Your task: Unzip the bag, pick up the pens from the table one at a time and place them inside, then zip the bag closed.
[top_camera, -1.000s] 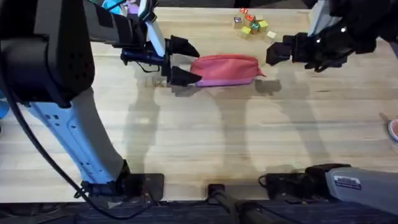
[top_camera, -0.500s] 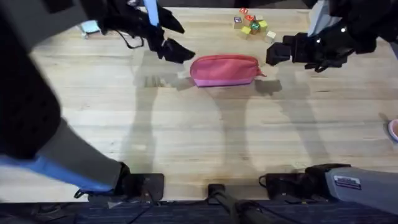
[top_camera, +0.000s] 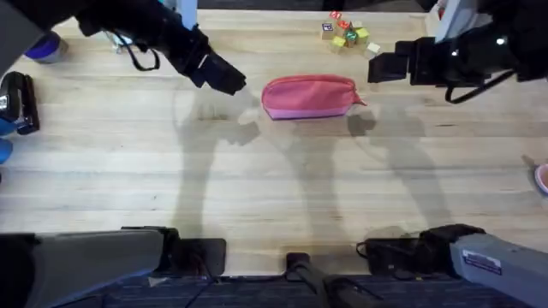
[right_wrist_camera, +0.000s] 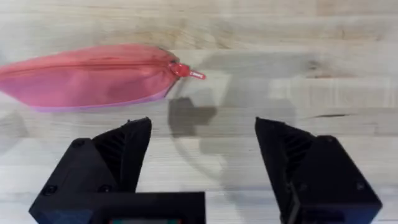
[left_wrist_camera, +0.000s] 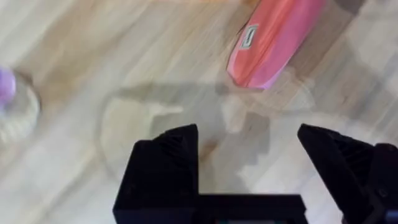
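Observation:
The pink bag (top_camera: 308, 96) lies flat on the table (top_camera: 274, 180), far centre. Its red zipper pull (right_wrist_camera: 186, 73) sticks out at the end facing my right gripper. My left gripper (top_camera: 223, 79) hovers open just left of the bag, apart from it; the left wrist view shows the bag's end (left_wrist_camera: 273, 40) beyond the open left gripper (left_wrist_camera: 249, 152), nothing between the fingers. Off the bag's right end, my right gripper (top_camera: 383, 67) is open and empty; the right wrist view has the bag (right_wrist_camera: 87, 74) ahead of the right gripper (right_wrist_camera: 202, 146). The pens are out of view.
Small coloured blocks (top_camera: 347, 32) lie at the far edge behind the bag. A black device (top_camera: 19, 103) and a purple-topped object (top_camera: 41, 47) sit at the far left. A pink object (top_camera: 542, 178) pokes in at the right edge.
My left gripper has drawn back from the bag's left end, leftward and upward, and the left arm has swung left. The right gripper rose slightly. The bag has not moved.

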Robot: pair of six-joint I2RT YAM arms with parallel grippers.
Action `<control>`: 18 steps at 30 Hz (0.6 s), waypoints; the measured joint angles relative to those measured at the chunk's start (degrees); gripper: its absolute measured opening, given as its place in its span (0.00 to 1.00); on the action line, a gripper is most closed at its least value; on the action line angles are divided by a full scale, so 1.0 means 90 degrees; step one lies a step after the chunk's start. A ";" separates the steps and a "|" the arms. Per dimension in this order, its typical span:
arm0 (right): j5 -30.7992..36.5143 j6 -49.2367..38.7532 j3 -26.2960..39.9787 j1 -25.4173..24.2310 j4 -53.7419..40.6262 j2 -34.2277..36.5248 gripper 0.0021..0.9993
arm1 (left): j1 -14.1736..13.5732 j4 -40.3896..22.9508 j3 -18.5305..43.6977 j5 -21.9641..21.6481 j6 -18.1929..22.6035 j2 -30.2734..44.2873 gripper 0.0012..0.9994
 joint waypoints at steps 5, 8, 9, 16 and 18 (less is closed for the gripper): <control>0.0000 -0.0028 0.0000 0.0048 -0.0090 -0.0352 1.00 | 0.0000 -0.0454 0.0000 -0.0614 -0.1444 -0.0212 1.00; 0.0002 -0.0042 0.0000 0.0048 -0.0111 -0.0475 1.00 | 0.0000 -0.0890 0.0000 -0.0934 -0.2157 -0.0251 1.00; 0.0002 -0.0048 0.0000 0.0048 -0.0125 -0.0500 1.00 | 0.0000 -0.1026 0.0000 -0.1034 -0.2371 -0.0251 1.00; 0.0002 -0.0052 0.0000 0.0048 -0.0163 -0.0527 1.00 | 0.0000 -0.1201 0.0000 -0.1322 -0.3039 -0.0251 1.00; 0.0000 -0.0052 0.0000 0.0048 -0.0163 -0.0527 1.00 | 0.0000 -0.1195 0.0000 -0.1361 -0.3104 -0.0251 1.00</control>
